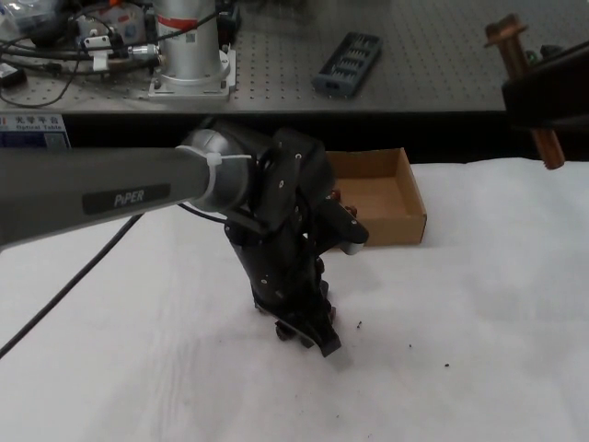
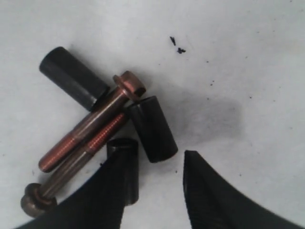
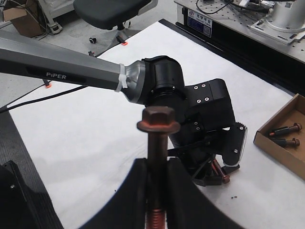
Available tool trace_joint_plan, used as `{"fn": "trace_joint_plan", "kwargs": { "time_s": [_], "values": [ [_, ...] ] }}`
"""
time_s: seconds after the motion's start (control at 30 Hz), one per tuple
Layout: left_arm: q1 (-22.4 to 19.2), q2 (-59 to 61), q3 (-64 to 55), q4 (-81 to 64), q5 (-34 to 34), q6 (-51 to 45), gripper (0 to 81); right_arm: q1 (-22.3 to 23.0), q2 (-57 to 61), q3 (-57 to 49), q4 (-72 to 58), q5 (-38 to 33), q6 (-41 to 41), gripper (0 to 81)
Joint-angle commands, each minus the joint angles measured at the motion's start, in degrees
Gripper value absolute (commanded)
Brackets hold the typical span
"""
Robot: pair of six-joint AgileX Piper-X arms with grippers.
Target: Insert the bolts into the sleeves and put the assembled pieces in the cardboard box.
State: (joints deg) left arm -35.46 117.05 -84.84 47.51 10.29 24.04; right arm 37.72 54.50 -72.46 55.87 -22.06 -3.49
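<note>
1. Left gripper (image 1: 317,339), lower centre of the high view: fingers spread apart and empty, over loose bolts (image 2: 90,131) and sleeves (image 2: 151,129) on the white bench (image 1: 479,350).
2. Cardboard box (image 1: 409,198), centre: two assembled pieces (image 3: 285,130) inside.
3. Right gripper (image 1: 541,97), upper right: fingers clenched on a bolt (image 3: 157,138).

My left gripper (image 2: 156,164) hangs with fingers spread over a tight heap: two bolts (image 2: 90,126) and three black sleeves (image 2: 151,129) lie touching, leaving hardly any gap for a finger among them. Beyond the middle sleeve the white cloth (image 2: 243,105) lies bare, so that flank is open. My left arm (image 1: 92,189) crosses the bench, and its wrist stands in front of the left end of the cardboard box (image 1: 411,198). From the right, where my right gripper (image 3: 156,167) clamps a copper bolt (image 3: 158,121), bare cloth leads up to the box. Two assembled pieces (image 3: 285,135) lie at one end inside.
</note>
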Motion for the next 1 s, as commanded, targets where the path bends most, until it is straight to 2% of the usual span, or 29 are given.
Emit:
{"fn": "trace_joint_plan", "kwargs": {
  "time_s": [0.0, 0.73, 0.97],
  "values": [
    [0.1, 2.3, 0.4, 1.0, -1.1, 0.5, 29.3, -0.2, -0.5, -0.4, 0.0, -0.8, -0.1, 4.3],
    [2.1, 2.3, 0.4, 2.3, -2.3, 1.8, 29.3, -0.2, -0.5, -0.4, 0.0, -0.8, -0.1, 4.3],
    [2.1, 2.3, 0.4, 2.3, -2.3, -1.5, 29.3, -0.2, -0.5, -0.4, 0.0, -0.8, -0.1, 4.3]
  ]
}}
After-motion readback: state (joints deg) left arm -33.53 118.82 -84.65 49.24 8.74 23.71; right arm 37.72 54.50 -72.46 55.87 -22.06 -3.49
